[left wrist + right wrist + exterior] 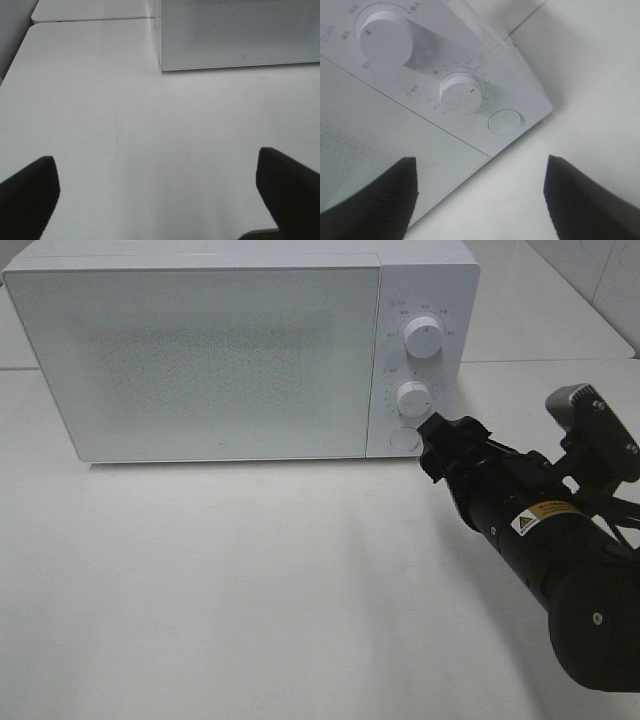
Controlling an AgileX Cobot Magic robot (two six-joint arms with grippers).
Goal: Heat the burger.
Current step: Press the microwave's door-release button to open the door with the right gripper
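Microwave (200, 360), white, is standing at the back of the table (250, 580) with its door (190, 365) sitting shut.

Burger: it is not showing in any view. The dotted door is hiding the inside, so I cannot tell whether it is lying in there.

Right gripper (445, 440): it is hovering at the control panel with its fingers spread apart and nothing between them. It is sitting near the lower dial (413, 398) and the round button (404, 438), and touching neither as far as the views show.

Left gripper (155, 155): it is hanging wide apart and empty over bare table, well short of the microwave's front corner.

Step in hand, as a judgement: the controls are being worked, either the timer or the door release. The lower dial's red mark is pointing away from the zero. Which control is being aimed at is not showing.

Next move, as a judgement: it is calling for a small, square approach. For the dial, that means fingers straddling the knob before closing and twisting. For the button, it means one fingertip pressing straight in.

Edges and room: the upper dial (424, 337) is crowding close above and the door seam is running just beside the panel. The table in front is lying bare and is giving both arms wide room. The door's swing path is also being left free by the left arm.
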